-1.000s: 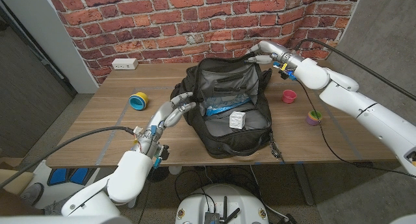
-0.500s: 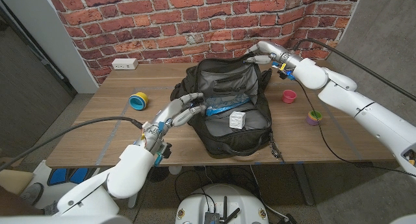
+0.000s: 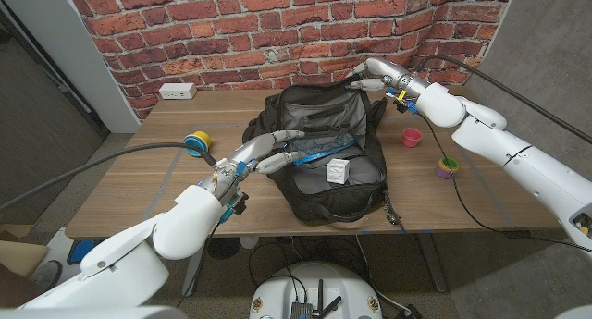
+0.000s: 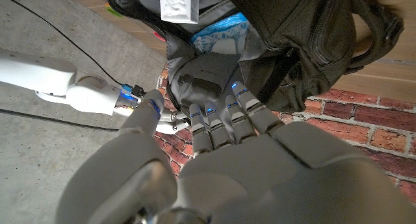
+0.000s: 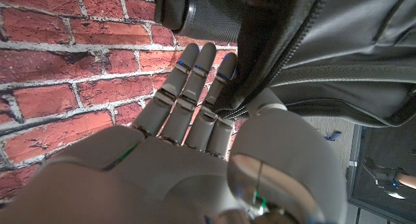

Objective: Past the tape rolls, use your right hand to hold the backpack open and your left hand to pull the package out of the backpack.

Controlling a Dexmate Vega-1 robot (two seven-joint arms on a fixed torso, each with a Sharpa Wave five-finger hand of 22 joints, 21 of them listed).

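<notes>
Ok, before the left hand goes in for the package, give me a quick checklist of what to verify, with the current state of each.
1. Backpack held open: ok. The right hand grips the far flap edge and the main compartment gapes.
2. Package visible: ok. The blue-and-white pack lies inside, partly behind the left hand's fingers.
3. Left hand at the opening: ok. Fingers reach over the near-left rim.
4. Left hand free to grasp: ok. Fingers apart, holding nothing.
5. Contact with the package: cannot tell.
6. Obstruction: not ok. A white cube sits beside the package and could get knocked.
</notes>
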